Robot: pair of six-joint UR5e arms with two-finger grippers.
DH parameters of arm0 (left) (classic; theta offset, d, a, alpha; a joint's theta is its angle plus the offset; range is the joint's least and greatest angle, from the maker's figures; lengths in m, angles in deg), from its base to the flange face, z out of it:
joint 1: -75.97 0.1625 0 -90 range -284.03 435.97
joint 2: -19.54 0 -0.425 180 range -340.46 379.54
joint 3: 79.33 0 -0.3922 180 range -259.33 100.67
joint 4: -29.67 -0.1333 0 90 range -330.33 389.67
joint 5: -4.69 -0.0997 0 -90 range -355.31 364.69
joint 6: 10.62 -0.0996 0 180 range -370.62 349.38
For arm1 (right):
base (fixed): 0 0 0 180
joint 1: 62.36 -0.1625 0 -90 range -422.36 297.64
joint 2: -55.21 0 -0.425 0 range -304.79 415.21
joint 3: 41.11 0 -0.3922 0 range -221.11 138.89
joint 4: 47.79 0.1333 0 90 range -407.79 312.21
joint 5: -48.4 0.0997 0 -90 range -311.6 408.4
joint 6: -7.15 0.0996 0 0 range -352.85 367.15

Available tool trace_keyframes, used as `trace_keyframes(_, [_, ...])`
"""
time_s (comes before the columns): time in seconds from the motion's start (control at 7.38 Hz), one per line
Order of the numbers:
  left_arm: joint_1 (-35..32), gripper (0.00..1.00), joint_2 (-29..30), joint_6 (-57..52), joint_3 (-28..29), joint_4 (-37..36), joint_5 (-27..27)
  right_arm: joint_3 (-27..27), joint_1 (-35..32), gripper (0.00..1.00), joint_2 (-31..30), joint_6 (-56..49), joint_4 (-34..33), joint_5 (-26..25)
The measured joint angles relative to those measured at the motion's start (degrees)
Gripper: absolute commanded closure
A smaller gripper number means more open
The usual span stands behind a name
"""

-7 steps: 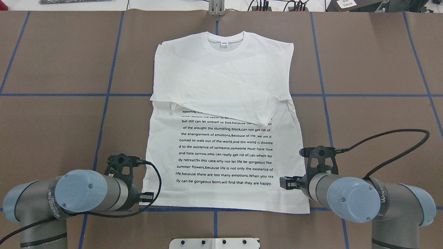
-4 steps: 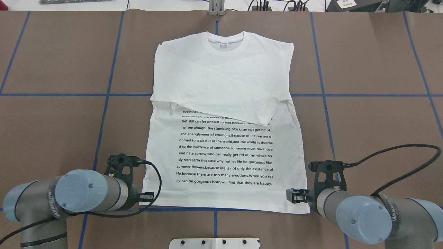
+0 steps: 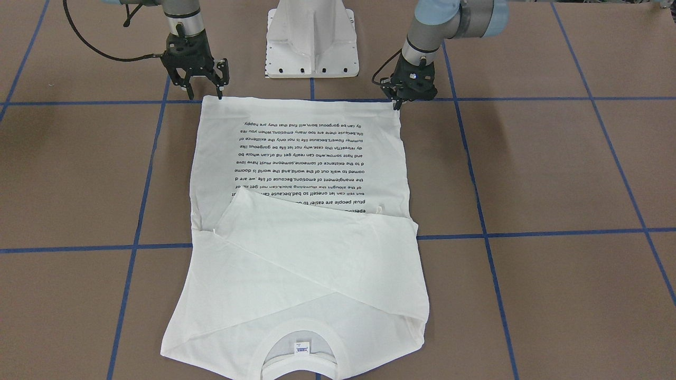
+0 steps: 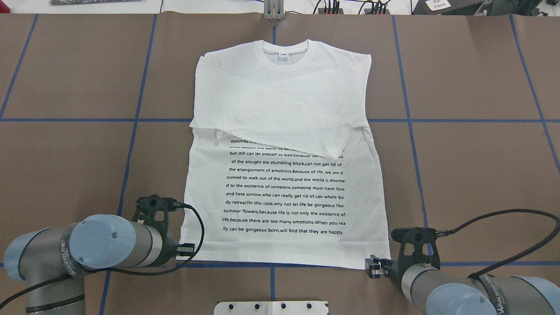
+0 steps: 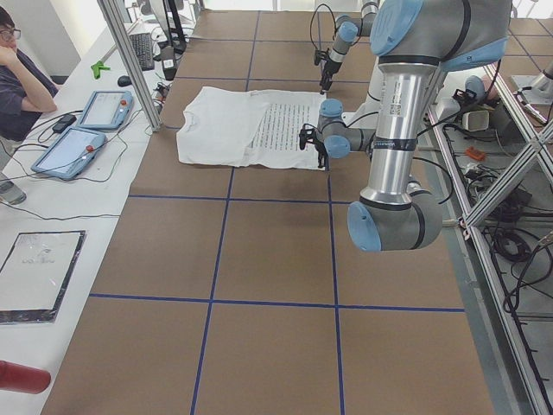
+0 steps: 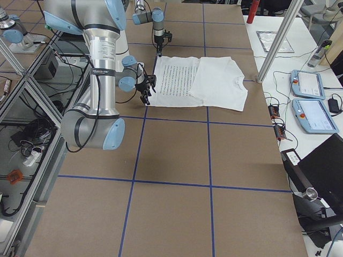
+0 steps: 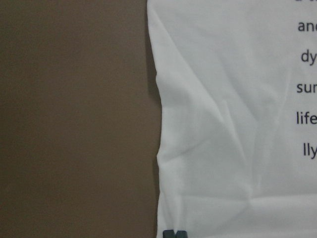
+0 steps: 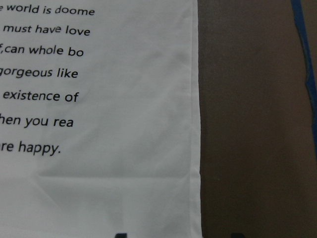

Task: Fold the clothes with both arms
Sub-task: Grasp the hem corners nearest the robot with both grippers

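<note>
There's the left claw [image 3: 396, 104] pinching one hem corner of the shirt [image 4: 284, 105]; right claw [image 3: 204, 91] spread wide, straddling the other corner.

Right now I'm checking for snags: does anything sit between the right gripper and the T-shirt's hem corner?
Nothing visible does. The right gripper is open directly over the T-shirt hem corner, straddling its side edge.
</note>
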State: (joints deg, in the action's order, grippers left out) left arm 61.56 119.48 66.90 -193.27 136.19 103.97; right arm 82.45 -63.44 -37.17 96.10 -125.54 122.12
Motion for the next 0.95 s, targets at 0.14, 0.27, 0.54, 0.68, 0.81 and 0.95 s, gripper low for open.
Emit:
trace_keyframes(0.14, [0.0,1.00,0.0,0.0,-0.2,0.0,0.0,-0.5,0.4,0.35,0.0,0.1,0.0,-0.8])
trace_keyframes(0.27, [0.0,1.00,0.0,0.0,-0.4,0.0,0.0,-1.1,0.6,0.35,0.2,0.1,0.0,-1.2])
trace_keyframes(0.54, [0.0,1.00,0.1,0.0,-0.5,0.0,0.1,-2.0,0.8,0.50,0.5,0.1,0.0,-1.3])
trace_keyframes(0.68, [0.0,1.00,0.2,0.0,-0.6,0.0,0.1,-2.1,0.8,0.74,0.6,0.1,0.0,-1.3])
trace_keyframes(0.81, [0.0,1.00,0.2,0.0,-0.7,0.0,0.1,-2.1,0.9,0.98,0.7,0.1,0.0,-1.3])
trace_keyframes(0.95, [0.0,1.00,0.2,0.0,-0.9,0.0,0.1,-2.1,0.9,1.00,0.8,0.0,0.0,-1.3])
